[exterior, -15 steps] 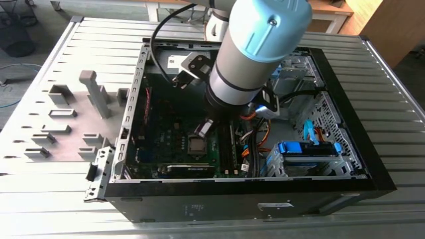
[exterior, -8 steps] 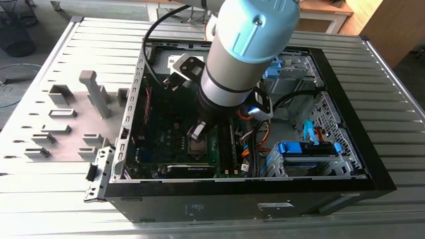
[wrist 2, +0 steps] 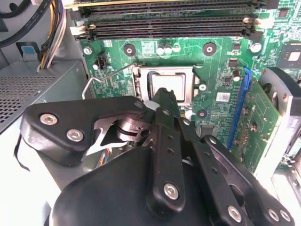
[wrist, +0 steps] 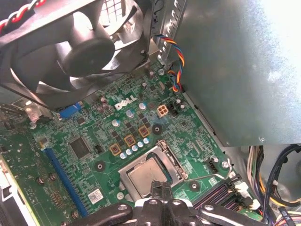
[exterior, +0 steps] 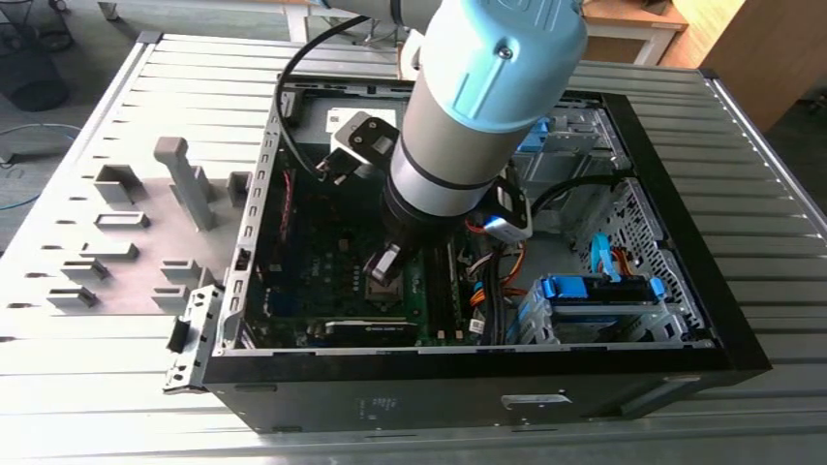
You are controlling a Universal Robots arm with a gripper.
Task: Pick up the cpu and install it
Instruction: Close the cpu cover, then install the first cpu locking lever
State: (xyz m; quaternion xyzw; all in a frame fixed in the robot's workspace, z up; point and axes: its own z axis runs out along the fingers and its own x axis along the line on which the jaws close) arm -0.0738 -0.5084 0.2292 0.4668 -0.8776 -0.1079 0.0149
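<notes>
Stock of your work area as it is standing:

- Arm (exterior: 478, 97): your pale blue and grey arm is reaching down into the open computer case (exterior: 387, 383), which is lying on its side on the slatted metal desk (exterior: 776, 242).
- Gripper (wrist: 160, 188): you are seeing its black fingertips drawn close together in both wrist views (wrist 2: 163, 94), with nothing showing between them. They are hovering just over one edge of the processor socket. You cannot tell whether they are touching it.
- Cpu (wrist: 145, 175): the silvery square chip is lying flat inside the socket, free of the gripper. In the second wrist view it (wrist 2: 170, 84) is sitting just beyond the fingertips.
- Socket frame (wrist 2: 142, 84): the metal frame is surrounding the cpu on the green motherboard (wrist: 94, 141).
- Socket lever (wrist 2: 113, 73): the thin wire lever is standing out beside the frame.
- Memory slots (wrist 2: 164, 21): the long dark slots are running parallel, near the socket.
- Blue expansion slot (wrist: 66, 174): it is lying to one side of the socket, well apart from the cpu.
- Case fan (wrist: 80, 52): the black fan is hanging over the far part of the motherboard.
- Grey holder blocks (exterior: 188, 184): these are standing on the desk outside the case, at the exterior view's left
</notes>
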